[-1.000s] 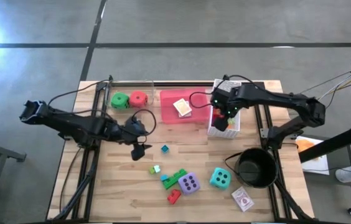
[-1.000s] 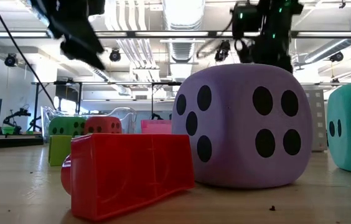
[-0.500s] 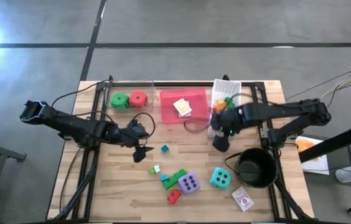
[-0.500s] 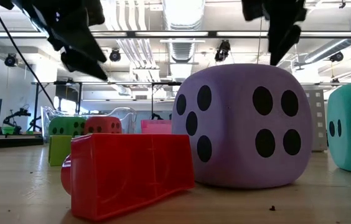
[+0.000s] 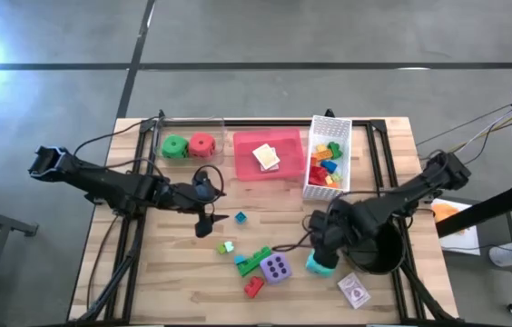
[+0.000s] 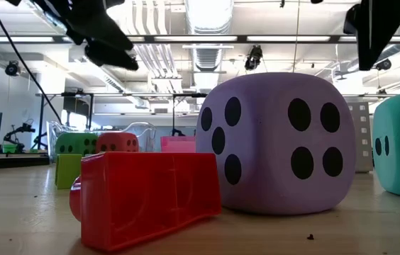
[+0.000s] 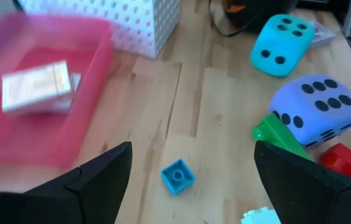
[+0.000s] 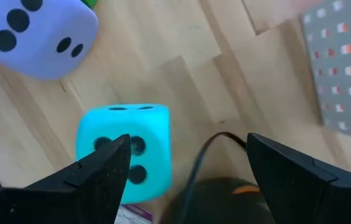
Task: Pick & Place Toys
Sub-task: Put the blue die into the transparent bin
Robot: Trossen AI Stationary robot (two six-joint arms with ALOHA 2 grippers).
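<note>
The task was partly complete. At the table's far edge, the pink tray [image 5: 279,145] held two card packs [image 5: 266,158], the white mesh basket [image 5: 339,126] held a load of small bricks [image 5: 325,165], and the green die [image 5: 174,146] and red die [image 5: 201,144] sat side by side in a clear bin [image 5: 190,124].

Still loose on the bare wood were the purple die [image 5: 276,268], the teal die [image 5: 317,264], a third card pack [image 5: 354,291] near the black pot [image 5: 379,259], a green brick [image 5: 258,261], a red brick [image 5: 253,287], and small blue [image 5: 240,217] and pale green [image 5: 227,246] bricks.

The right gripper [image 5: 322,238] hung directly over the teal die with fingers spread and empty; this die appeared to be its next pick. The left gripper [image 5: 205,221], also spread and empty, hung just beside the small blue brick.
</note>
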